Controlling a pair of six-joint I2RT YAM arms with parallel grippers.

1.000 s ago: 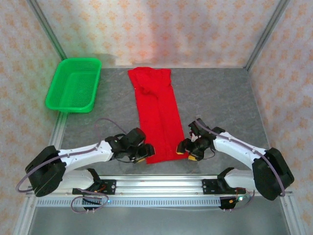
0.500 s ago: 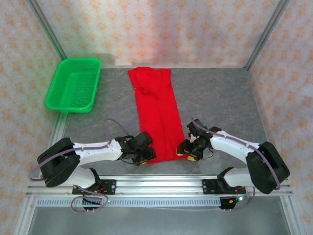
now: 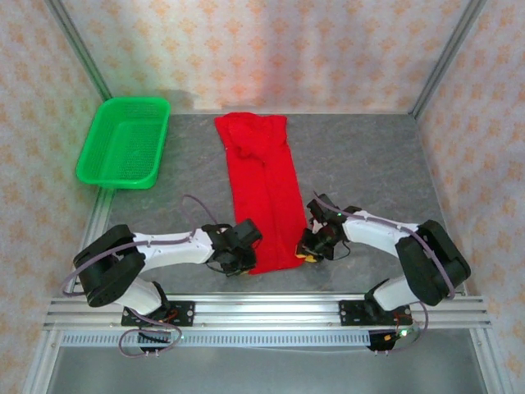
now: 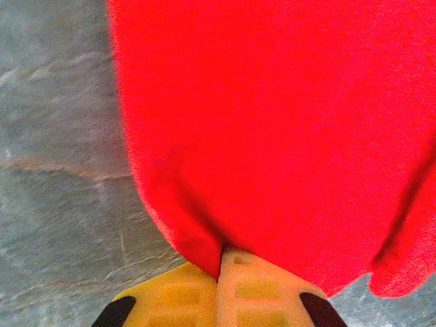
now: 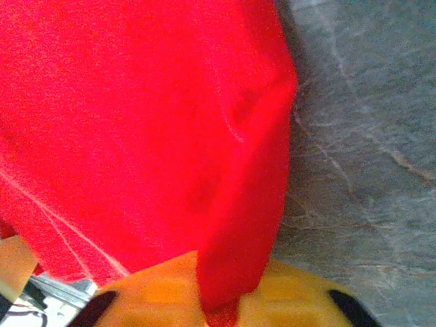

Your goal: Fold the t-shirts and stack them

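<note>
A bright red t-shirt point(image 3: 264, 189) lies folded into a long strip down the middle of the grey table, plain red side up. My left gripper point(image 3: 246, 261) is shut on the strip's near left corner, and in the left wrist view the red t-shirt point(image 4: 286, 122) is pinched between the yellow fingers point(image 4: 262, 289). My right gripper point(image 3: 308, 249) is shut on the near right corner. A fold of the red t-shirt point(image 5: 136, 136) runs down between its yellow fingers point(image 5: 300, 300) in the right wrist view.
A green mesh basket point(image 3: 125, 141) stands at the back left of the table point(image 3: 369, 164). Patterned walls close in the back and sides. A metal rail point(image 3: 262, 310) with both arm bases runs along the near edge.
Both grippers have lowered onto the near corners of the t-shirt and shut on the cloth. The t-shirt itself lies where it was.
</note>
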